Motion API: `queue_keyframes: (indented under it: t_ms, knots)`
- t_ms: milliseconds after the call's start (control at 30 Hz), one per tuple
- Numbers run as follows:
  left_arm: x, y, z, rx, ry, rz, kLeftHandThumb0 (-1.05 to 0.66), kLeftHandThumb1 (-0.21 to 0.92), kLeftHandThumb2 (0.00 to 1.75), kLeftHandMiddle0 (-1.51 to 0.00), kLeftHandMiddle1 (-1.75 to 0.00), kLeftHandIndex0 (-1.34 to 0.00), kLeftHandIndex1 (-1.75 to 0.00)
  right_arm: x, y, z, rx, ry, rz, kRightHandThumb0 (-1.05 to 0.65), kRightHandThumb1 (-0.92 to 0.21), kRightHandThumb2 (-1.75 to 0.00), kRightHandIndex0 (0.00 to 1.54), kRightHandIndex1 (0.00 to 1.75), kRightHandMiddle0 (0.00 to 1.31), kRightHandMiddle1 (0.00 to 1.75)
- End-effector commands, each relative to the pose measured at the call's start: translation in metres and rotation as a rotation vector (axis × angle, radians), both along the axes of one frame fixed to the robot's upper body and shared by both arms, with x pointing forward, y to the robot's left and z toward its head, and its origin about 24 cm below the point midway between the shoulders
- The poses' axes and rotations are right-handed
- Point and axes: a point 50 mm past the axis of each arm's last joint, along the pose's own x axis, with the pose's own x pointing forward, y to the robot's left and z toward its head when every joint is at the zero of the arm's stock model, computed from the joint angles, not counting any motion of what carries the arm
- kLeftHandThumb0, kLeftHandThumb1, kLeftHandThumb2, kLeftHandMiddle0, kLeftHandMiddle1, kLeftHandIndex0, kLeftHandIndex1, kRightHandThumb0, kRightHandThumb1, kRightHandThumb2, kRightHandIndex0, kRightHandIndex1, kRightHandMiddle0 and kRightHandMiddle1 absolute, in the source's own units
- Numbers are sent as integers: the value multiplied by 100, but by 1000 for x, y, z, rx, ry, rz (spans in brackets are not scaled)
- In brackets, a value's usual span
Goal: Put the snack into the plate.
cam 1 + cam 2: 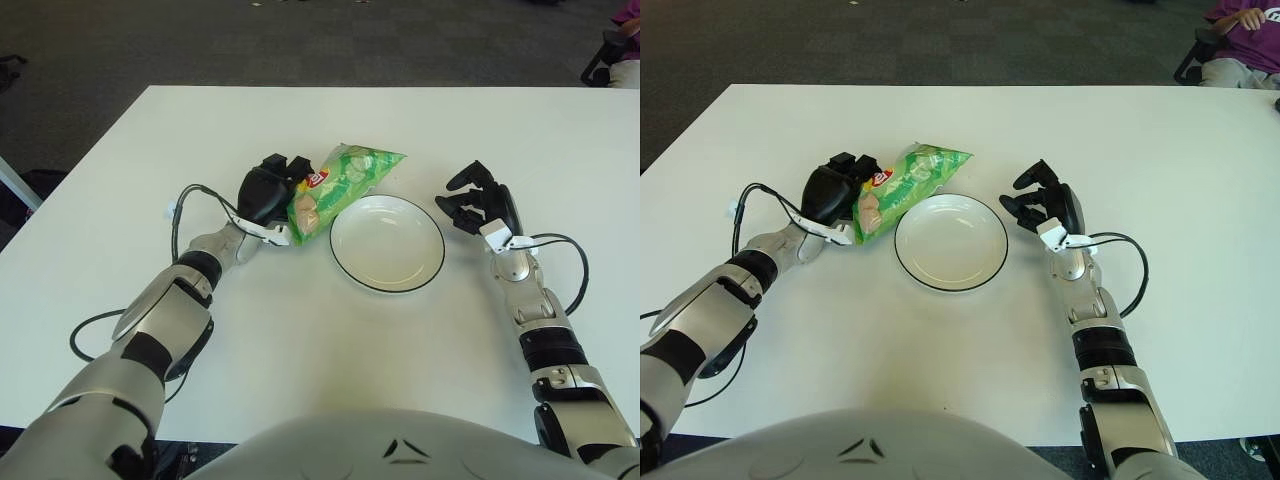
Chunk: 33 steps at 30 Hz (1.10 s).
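A green snack bag (343, 180) lies tilted on the white table, its lower right edge at the rim of the white plate (387, 246). My left hand (270, 186) is at the bag's left end with its black fingers closed on it. The dark-rimmed plate has nothing in it. My right hand (478, 198) shows just right of the plate, fingers spread and holding nothing.
The white table (320, 340) stretches wide around the plate. A black cable (186, 198) loops beside my left forearm, another (572, 262) by my right wrist. A seated person (1243, 18) is past the table's far right corner.
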Motion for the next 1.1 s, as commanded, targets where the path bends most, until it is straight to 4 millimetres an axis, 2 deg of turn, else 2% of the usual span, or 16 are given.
queue_keyframes:
  t_ms: [0, 800, 1067]
  knots:
    - [-1, 4, 2, -58, -16, 15, 9, 92, 12, -79, -175, -60, -175, 3, -3, 2, -23, 0, 2, -35, -92, -41, 99, 39, 31, 161]
    - [1, 2, 25, -155, -247, -14, -3, 92, 16, -88, -175, -67, -175, 4, -3, -1, -41, 12, 12, -35, -92, -41, 99, 36, 31, 161]
    - [2, -3, 41, -193, -442, -38, -5, 92, 18, -91, -175, -69, -175, 5, -3, -2, -50, 20, 13, -35, -92, -41, 100, 36, 31, 161]
